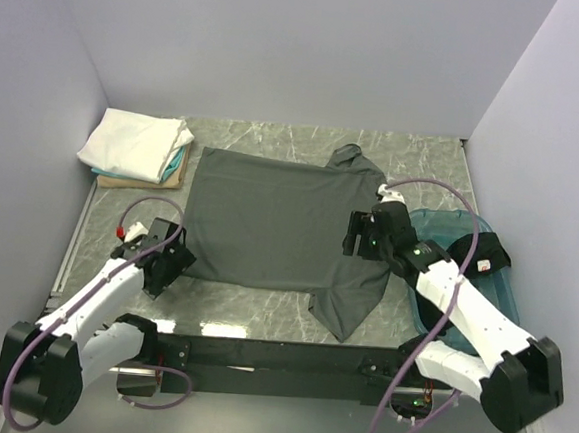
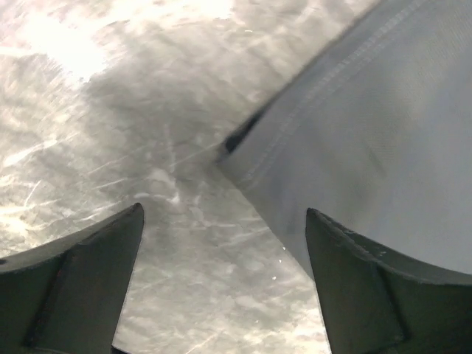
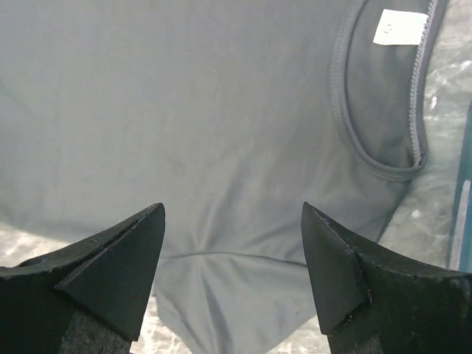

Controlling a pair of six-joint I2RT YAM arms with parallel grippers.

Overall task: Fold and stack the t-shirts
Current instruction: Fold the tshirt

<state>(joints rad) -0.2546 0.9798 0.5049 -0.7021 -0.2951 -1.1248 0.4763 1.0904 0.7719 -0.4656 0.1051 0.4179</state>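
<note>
The dark charcoal t-shirt (image 1: 269, 220) lies spread flat on the marbled table, its sleeves at the far (image 1: 349, 159) and near right. My left gripper (image 1: 169, 259) is open and empty at the shirt's near-left hem corner. In the left wrist view (image 2: 223, 214) that corner (image 2: 243, 158) lies just ahead, and the right finger (image 2: 369, 287) overlaps the hem. My right gripper (image 1: 361, 234) is open above the shirt near the shoulder. In the right wrist view (image 3: 232, 209) the near sleeve (image 3: 243, 295) lies between the fingers, with the collar and its white label (image 3: 400, 27) at upper right.
A folded stack with a white tee (image 1: 130, 142) on a teal one (image 1: 181, 156) sits at the back left. The teal bin (image 1: 499, 293) stands at the right under my right arm, with a black tee (image 1: 487, 254) in it. Walls close in three sides.
</note>
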